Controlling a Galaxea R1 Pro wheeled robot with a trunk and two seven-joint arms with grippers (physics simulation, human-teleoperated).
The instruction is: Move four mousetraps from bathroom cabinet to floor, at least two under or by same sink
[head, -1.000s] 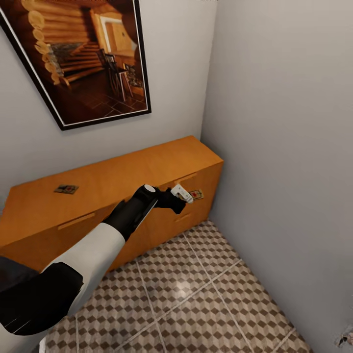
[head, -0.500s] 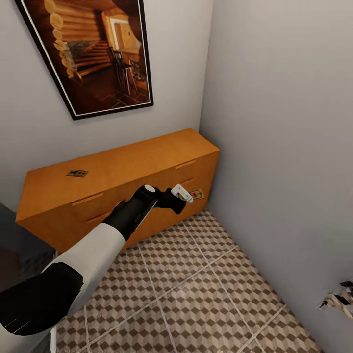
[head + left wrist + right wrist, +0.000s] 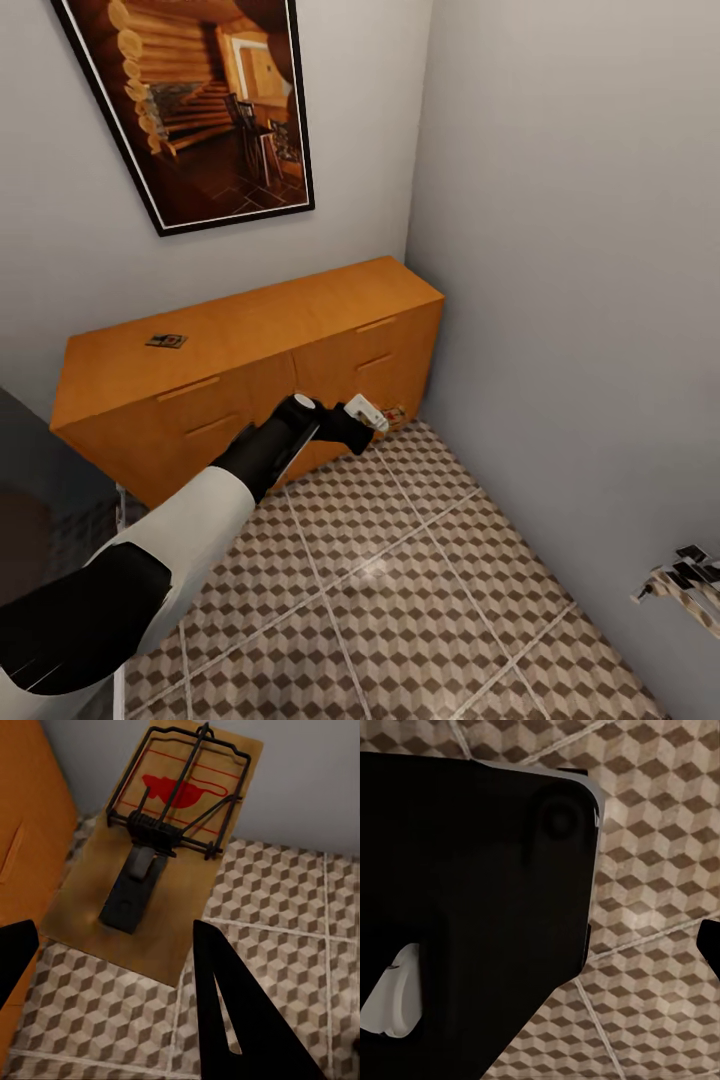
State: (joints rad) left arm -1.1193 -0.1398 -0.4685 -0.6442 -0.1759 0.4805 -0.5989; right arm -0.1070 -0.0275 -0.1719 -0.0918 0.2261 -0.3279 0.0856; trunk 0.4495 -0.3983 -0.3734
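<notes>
Left gripper (image 3: 385, 418): extended forward and low at the end of the black-and-white left arm (image 3: 190, 520), in front of the cabinet's right-hand drawers near the room corner; closed on a mousetrap (image 3: 395, 414), of which a small brown edge with a red mark shows just past the white fingertip in the head view. In the left wrist view the held mousetrap (image 3: 154, 847) is a flat brown board with a red printed mark, a black wire frame and a dark central bar, sitting between the two dark fingers (image 3: 240, 1020), above the tiled floor and beside the orange cabinet side. Right gripper (image 3: 680, 585): out of sight in the head view; whether its jaws are apart or together cannot be told. The right wrist view gives a large black body of the robot close to the lens, a small white part, and floor tiles behind. Second mousetrap (image 3: 166, 341): lying flat on the cabinet top, toward its left end, well apart from the left gripper. Cabinet (image 3: 250, 345): low, orange wood, flat drawer fronts with slim bar handles, standing against the back wall with its right end against the side wall. Bathroom floor (image 3: 420, 590): square tiles in a brown, beige and white cube pattern with pale grout. Framed picture (image 3: 200, 100): log-cabin interior, dark frame, hung on the wall above the cabinet.
</notes>
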